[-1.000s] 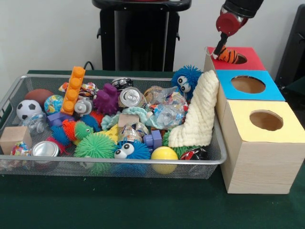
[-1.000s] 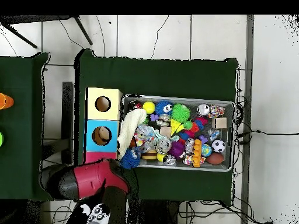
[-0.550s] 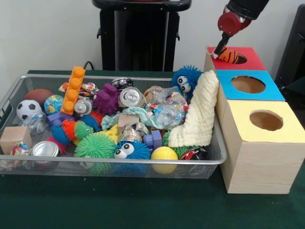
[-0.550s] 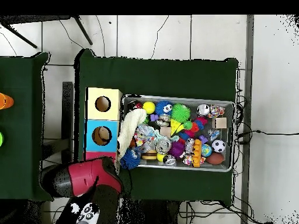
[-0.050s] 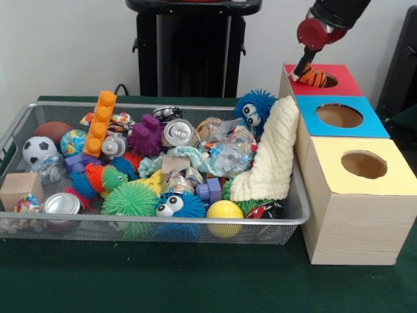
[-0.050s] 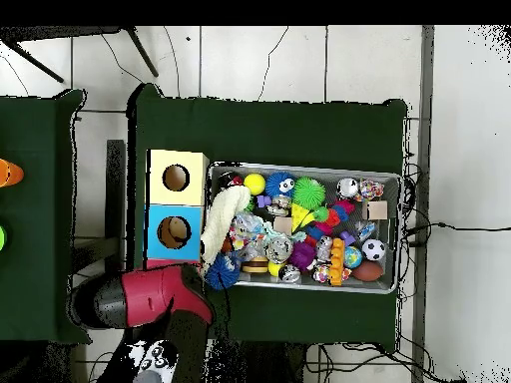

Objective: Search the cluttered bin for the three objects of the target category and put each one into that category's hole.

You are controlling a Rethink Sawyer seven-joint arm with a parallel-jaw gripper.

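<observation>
Front view: gripper clamping orange striped toy, hovering beside red box's hole. Placing step; next move needing shift over hole, release.

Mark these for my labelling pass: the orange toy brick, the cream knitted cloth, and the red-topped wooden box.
Orange toy brick [image 5: 100,122], front view, middle of its studded face.
Cream knitted cloth [image 5: 273,153], front view, centre of the draped fabric.
Red-topped wooden box [image 5: 345,81], front view, bare red top beside the hole.
</observation>
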